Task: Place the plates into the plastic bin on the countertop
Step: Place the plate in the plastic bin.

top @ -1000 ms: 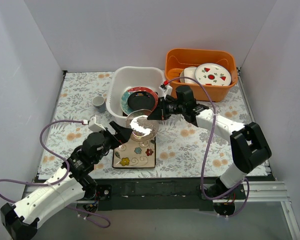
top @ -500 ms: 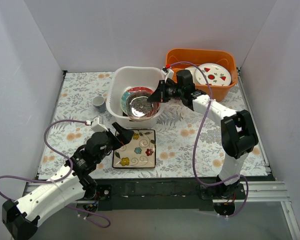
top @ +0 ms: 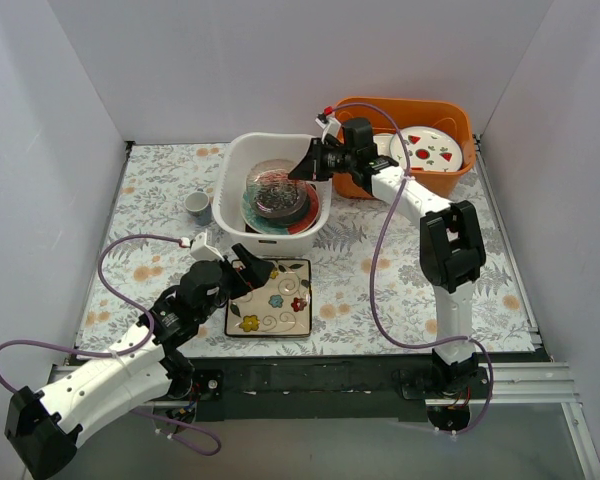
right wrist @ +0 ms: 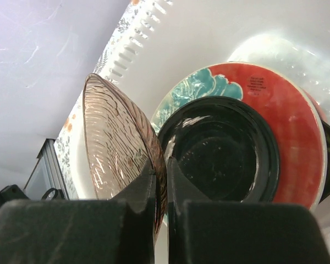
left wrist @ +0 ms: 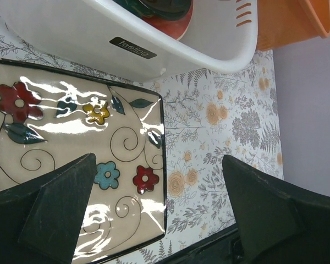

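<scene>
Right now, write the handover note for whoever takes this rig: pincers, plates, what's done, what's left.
Right pincer: shut on the rim of the glass plate, held tilted over the plastic bin, not released.
Left pincer: open, holding nothing, over the white square plate on the countertop.
Done: dark round plate sits on the teal-and-red plate in the bin.
Left: drop the glass plate in, then pick up the square plate and bin it.
</scene>
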Controlling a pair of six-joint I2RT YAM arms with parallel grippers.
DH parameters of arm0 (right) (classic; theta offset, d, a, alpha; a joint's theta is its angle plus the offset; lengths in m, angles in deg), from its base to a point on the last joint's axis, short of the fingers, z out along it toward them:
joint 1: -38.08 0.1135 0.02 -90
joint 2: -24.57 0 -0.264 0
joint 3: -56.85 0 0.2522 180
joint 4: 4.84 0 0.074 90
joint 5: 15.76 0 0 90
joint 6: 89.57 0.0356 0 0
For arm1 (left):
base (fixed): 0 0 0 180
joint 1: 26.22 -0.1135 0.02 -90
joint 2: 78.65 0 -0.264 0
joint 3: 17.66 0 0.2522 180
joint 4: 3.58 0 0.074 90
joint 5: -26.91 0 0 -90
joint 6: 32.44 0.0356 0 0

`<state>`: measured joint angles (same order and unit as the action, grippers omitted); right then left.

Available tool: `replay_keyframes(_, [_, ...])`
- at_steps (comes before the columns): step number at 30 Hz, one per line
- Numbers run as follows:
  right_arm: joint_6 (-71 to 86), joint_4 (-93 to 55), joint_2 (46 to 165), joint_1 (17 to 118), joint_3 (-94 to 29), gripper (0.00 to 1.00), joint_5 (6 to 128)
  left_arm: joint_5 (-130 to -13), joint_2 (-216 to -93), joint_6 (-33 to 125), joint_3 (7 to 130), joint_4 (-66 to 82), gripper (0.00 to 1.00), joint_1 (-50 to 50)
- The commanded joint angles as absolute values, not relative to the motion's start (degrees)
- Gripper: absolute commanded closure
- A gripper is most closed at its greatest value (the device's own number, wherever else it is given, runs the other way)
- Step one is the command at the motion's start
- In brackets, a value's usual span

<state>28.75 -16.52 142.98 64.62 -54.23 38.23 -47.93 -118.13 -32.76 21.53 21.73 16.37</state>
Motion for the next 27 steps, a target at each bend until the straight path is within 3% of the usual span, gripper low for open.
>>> replay_keyframes(1, [27.33,-20.88,145.76,64.8,-59.39,0.98,39.79,-46.92,-117.93,-32.61,21.85,23.26,0.02,16.58])
replay_keyframes(9, [26.1,-22.73,147.97,64.89,-60.45,0.86,42.07,-43.4,-121.53,-35.51,25.11,31.53,0.02,16.58])
replay_keyframes(16, [25.22,-22.65,146.83,64.89,-57.73,0.55,45.05,-41.21,-119.78,-40.52,23.53,36.79,0.02,16.58])
replay_keyframes(27, [26.01,-19.66,143.05,64.89,-55.35,0.38,45.76,-37.77,-118.63,-44.74,21.77,41.02,0.02,16.58])
